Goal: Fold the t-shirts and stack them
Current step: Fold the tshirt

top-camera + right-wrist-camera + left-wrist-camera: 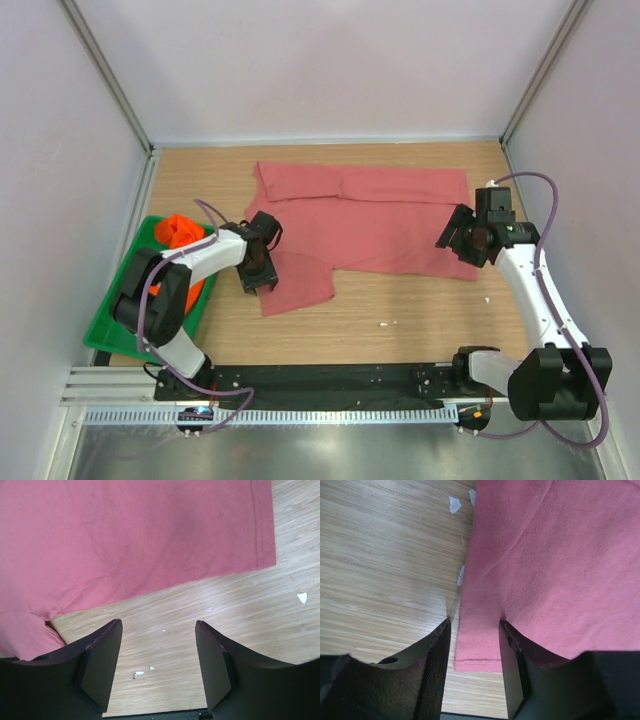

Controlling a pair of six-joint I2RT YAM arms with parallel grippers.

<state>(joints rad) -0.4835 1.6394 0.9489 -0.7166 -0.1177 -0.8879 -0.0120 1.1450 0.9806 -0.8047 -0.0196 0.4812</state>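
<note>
The dusty pink t-shirt (380, 215) lies across the middle of the table with its far side folded over, one sleeve (300, 285) reaching toward the near side. The orange t-shirt (178, 232) is bunched in the green tray. My left gripper (258, 268) is low at the pink sleeve's left edge. In the left wrist view its jaws (475, 625) stand open astride the hemmed corner of the pink shirt (480, 650), with the right finger (512, 655) on the cloth. My right gripper (457, 236) hovers at the shirt's right edge, open (159, 625) over bare wood just short of the pink hem (150, 575).
The green tray (112, 322) sits at the left edge of the table. Small white scraps (385, 323) lie on the wood near the front. Grey walls close in the left, back and right. A black rail (330, 378) runs along the near edge.
</note>
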